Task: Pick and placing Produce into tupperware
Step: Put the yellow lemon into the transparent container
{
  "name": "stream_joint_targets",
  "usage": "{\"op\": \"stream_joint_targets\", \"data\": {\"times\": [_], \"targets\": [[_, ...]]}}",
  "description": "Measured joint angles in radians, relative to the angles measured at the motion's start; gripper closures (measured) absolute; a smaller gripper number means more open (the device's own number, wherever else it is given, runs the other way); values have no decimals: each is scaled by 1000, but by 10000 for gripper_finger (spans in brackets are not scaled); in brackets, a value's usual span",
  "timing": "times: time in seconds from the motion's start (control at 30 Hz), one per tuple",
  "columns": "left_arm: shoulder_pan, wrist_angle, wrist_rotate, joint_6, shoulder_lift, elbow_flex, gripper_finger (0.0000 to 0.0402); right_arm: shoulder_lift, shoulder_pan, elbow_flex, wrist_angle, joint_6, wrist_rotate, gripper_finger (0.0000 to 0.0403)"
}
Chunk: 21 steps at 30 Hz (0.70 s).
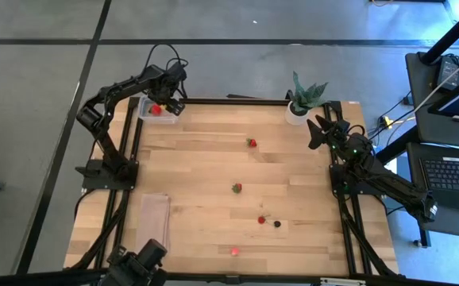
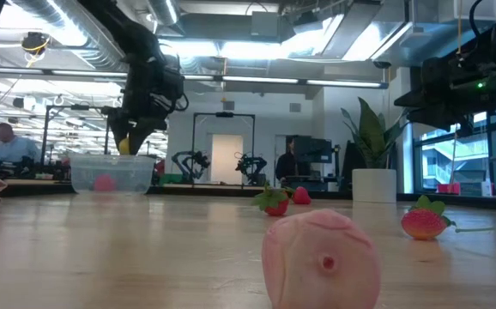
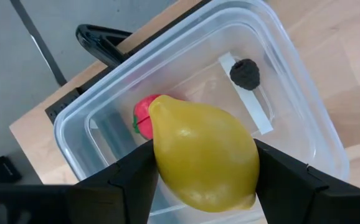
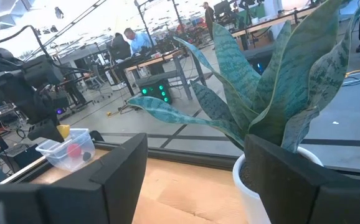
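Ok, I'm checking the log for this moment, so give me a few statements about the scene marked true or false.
1. The left tool holds a yellow fruit above the tupperware. True.
2. The tupperware is empty. False: a red piece and a dark berry lie inside.
3. The right tool waits near the potted plant. True.
4. All produce is off the table. False: several pieces, such as a strawberry, remain on the wood.

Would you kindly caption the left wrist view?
Left gripper holds yellow fruit above tupperware containing a strawberry and dark berry.
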Motion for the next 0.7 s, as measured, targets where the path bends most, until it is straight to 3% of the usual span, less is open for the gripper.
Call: {"op": "stream_joint_targets", "data": {"times": [0.43,0.7], "targets": [[-1,-4,-27,0,0,0,174,0,0,0,0,4,0,134],[-1,-7,-41,2,0,0,135,0,0,0,0,4,0,134]]}}
